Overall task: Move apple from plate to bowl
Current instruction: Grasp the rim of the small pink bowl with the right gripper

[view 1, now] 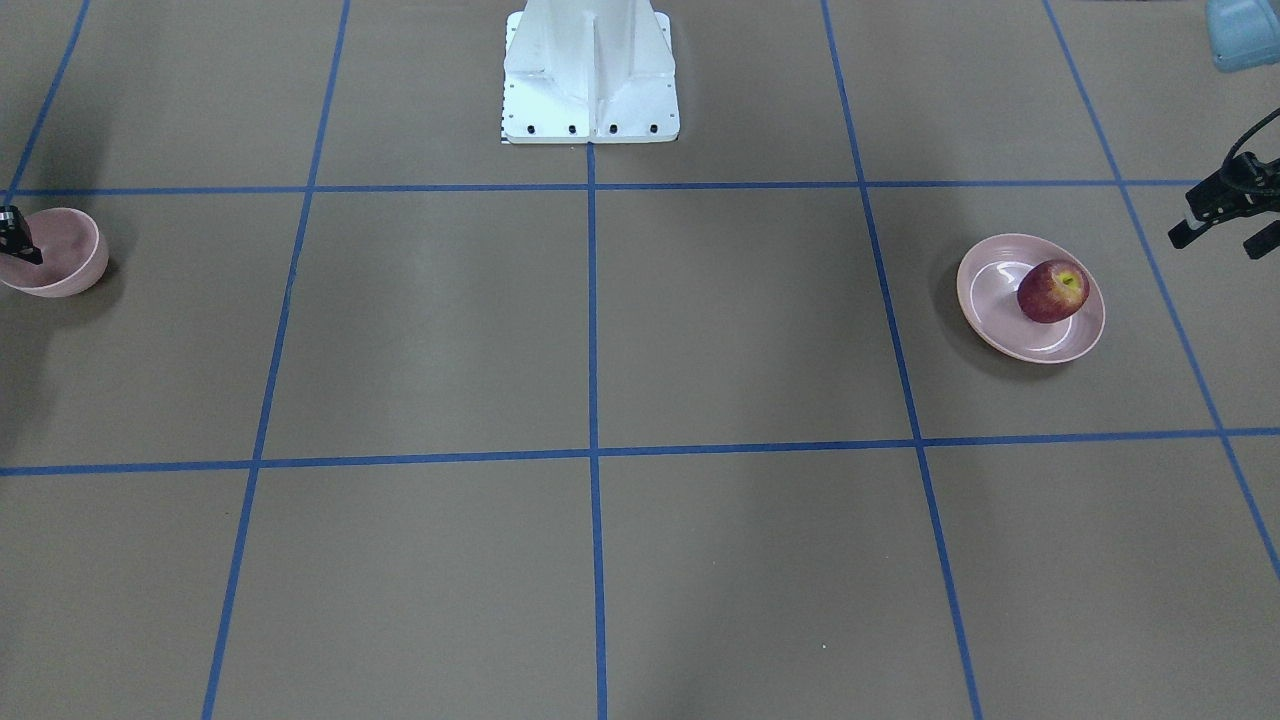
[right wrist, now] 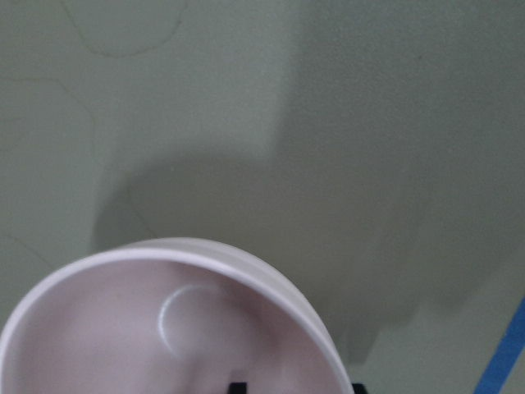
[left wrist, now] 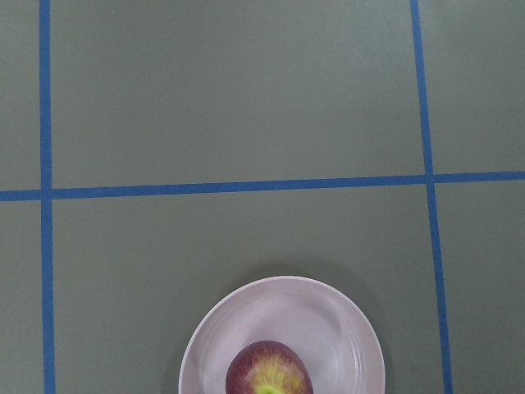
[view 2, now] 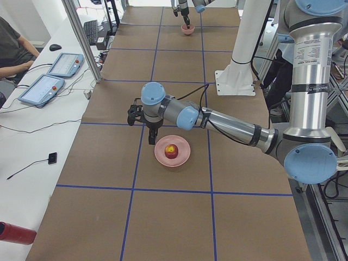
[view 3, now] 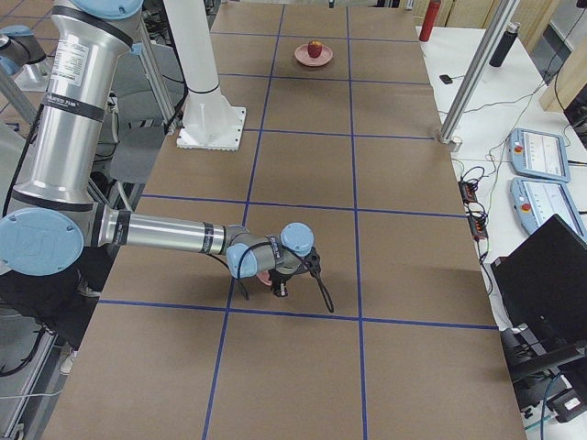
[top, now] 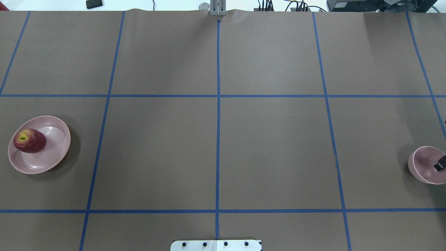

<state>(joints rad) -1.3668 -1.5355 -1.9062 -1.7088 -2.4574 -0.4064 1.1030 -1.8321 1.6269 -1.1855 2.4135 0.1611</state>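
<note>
Pink bowl up close at the bottom of the right wrist view, apple out of frame on the plate.
From where I stand, the right gripper hangs over the bowl at the right edge of the overhead view, one dark fingertip inside the rim and another just outside it; whether they pinch the wall I cannot tell. Across the brown table with its blue tape lines, the apple sits on the right-hand part of the plate, at the right of the front-facing view, stem patch up. The left gripper hovers at that view's right edge, upper right of the plate and clear of it, fingers spread wide and holding nothing.
</note>
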